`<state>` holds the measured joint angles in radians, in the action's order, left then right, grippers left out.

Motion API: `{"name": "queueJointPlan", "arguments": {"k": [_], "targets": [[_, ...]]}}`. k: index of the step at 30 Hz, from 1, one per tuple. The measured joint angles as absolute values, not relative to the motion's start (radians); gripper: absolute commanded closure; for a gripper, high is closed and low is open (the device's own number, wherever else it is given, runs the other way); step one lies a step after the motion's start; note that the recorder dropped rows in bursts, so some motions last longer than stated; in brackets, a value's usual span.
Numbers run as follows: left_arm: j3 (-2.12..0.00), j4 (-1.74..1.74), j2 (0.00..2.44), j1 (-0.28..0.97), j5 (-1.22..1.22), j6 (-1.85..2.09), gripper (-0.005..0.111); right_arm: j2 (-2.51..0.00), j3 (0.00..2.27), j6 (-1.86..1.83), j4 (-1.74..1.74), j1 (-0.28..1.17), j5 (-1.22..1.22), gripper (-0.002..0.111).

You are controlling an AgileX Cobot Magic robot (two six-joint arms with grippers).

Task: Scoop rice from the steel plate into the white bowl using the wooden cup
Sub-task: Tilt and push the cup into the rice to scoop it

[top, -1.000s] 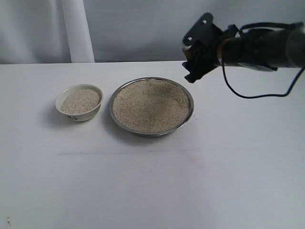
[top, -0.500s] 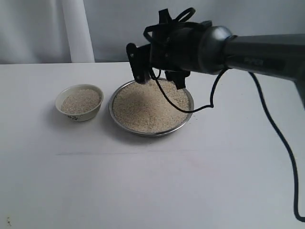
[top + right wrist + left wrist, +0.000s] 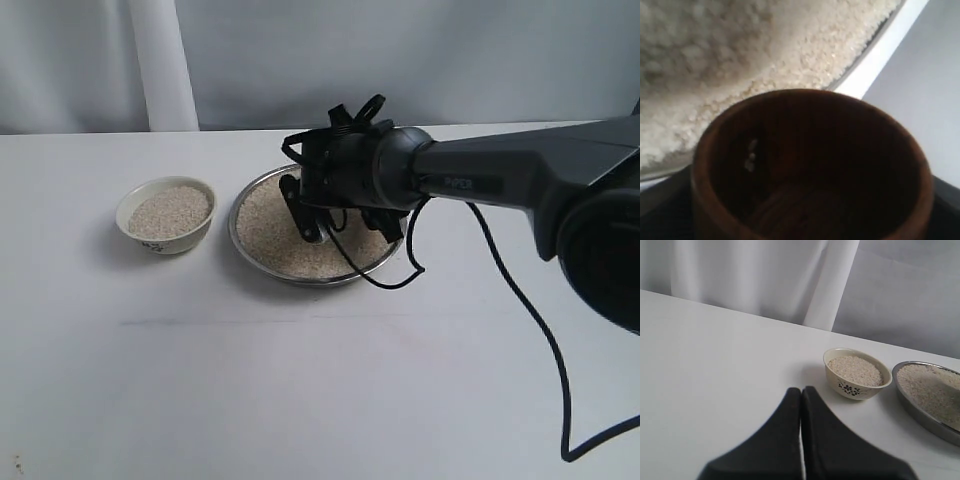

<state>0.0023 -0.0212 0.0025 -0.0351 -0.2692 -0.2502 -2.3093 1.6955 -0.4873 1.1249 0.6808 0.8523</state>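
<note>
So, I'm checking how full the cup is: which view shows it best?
The right wrist view: the cup fills it, inside nearly bare, a few grains. In the exterior view the right hand hides it; the left wrist view misses it.

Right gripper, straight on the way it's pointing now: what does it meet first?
The wooden cup held by the right gripper faces the rice in the steel plate; it would likely meet rice first, gap unclear.
</note>
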Motion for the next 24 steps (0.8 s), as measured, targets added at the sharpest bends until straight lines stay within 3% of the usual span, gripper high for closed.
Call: {"name": "queueJointPlan", "arguments": {"k": [24], "targets": [[0.002, -0.021, 0.003, -0.035, -0.269, -0.250, 0.107, -2.370, 1.711, -0.501, 1.013, 0.688, 0.730, 0.108]]}}
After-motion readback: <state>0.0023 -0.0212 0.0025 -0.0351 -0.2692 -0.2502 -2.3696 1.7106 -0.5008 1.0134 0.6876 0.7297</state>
